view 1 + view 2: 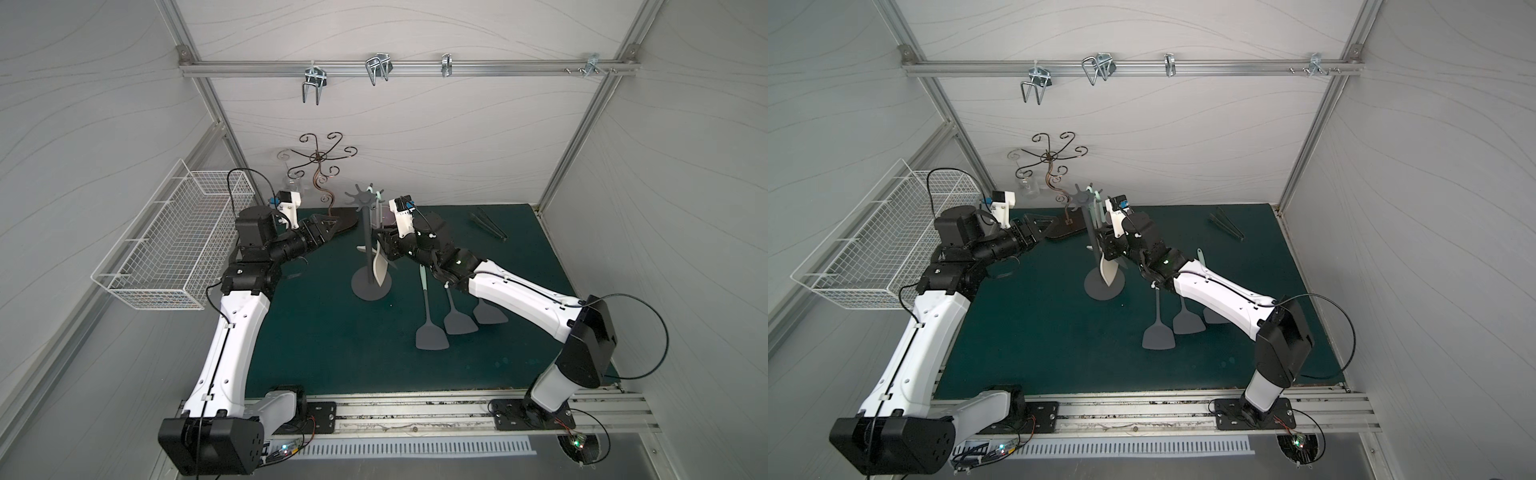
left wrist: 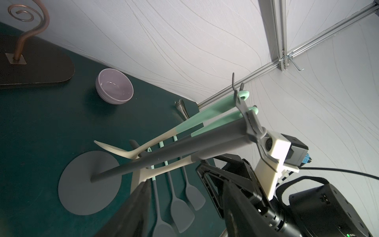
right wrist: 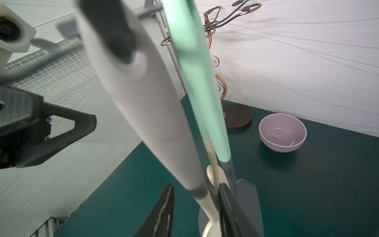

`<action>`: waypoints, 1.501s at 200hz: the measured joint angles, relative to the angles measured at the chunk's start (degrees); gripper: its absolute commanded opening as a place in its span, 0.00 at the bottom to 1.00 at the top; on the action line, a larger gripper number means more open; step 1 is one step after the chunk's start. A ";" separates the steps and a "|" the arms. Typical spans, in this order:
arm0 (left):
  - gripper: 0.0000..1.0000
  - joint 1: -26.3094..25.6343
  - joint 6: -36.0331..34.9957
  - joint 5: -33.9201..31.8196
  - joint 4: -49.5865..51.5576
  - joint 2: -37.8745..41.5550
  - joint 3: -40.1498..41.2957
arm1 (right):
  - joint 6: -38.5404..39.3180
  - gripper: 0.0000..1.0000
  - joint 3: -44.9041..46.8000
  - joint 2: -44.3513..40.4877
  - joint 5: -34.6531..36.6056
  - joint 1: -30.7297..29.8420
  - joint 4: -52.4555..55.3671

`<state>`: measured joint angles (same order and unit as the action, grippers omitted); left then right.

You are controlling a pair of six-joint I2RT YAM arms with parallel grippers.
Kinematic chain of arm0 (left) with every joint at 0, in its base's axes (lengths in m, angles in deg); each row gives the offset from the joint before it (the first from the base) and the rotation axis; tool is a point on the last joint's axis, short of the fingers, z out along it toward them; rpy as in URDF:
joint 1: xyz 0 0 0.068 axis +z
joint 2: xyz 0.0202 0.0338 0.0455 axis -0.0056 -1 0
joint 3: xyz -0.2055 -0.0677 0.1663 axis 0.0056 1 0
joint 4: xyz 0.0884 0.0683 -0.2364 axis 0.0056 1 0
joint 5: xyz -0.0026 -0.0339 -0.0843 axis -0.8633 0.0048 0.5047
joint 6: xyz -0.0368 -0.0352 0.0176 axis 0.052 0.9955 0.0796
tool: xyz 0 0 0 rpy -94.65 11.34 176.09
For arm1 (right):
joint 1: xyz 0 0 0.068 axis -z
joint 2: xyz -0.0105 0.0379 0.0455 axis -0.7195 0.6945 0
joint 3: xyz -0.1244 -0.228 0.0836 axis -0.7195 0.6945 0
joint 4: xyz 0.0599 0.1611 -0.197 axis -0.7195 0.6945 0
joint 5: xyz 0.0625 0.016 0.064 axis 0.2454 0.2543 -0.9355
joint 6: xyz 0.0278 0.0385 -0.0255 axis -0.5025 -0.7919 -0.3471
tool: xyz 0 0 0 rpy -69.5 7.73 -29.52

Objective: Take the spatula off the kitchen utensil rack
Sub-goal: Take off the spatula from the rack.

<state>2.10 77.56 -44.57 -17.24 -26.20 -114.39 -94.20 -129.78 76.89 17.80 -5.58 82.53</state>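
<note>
Currently mint-handled grey silicone spatula point(image 3: 246, 192) hangs from the dark grey pole-and-disc utensil rack point(image 1: 372, 287); right gripper point(image 3: 194, 197) brackets the hanging shanks beside the pole point(image 1: 368, 237), presumably to unhook it, pinch unconfirmed; left gripper point(image 1: 332, 226) spread.
</note>
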 measured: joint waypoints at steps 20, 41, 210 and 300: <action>0.61 0.02 -0.07 -0.02 -0.22 0.00 0.07 | 0.02 0.27 -0.09 0.83 -0.37 0.00 -0.46; 0.61 0.04 -0.17 -0.04 -0.24 0.00 0.11 | 0.02 0.27 -0.09 1.38 -0.48 0.00 -0.59; 0.61 0.11 -1.25 -0.81 -0.20 0.28 0.98 | 10.97 0.00 2.14 -3.04 4.33 -1.81 3.74; 0.61 0.37 -1.03 -0.96 -0.28 1.42 1.36 | 16.98 0.00 4.31 -8.26 10.10 -2.08 7.93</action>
<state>2.47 76.53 -45.53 -17.53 -24.78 -113.04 -77.22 -125.47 68.63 27.90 -7.66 90.47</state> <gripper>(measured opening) 0.613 0.122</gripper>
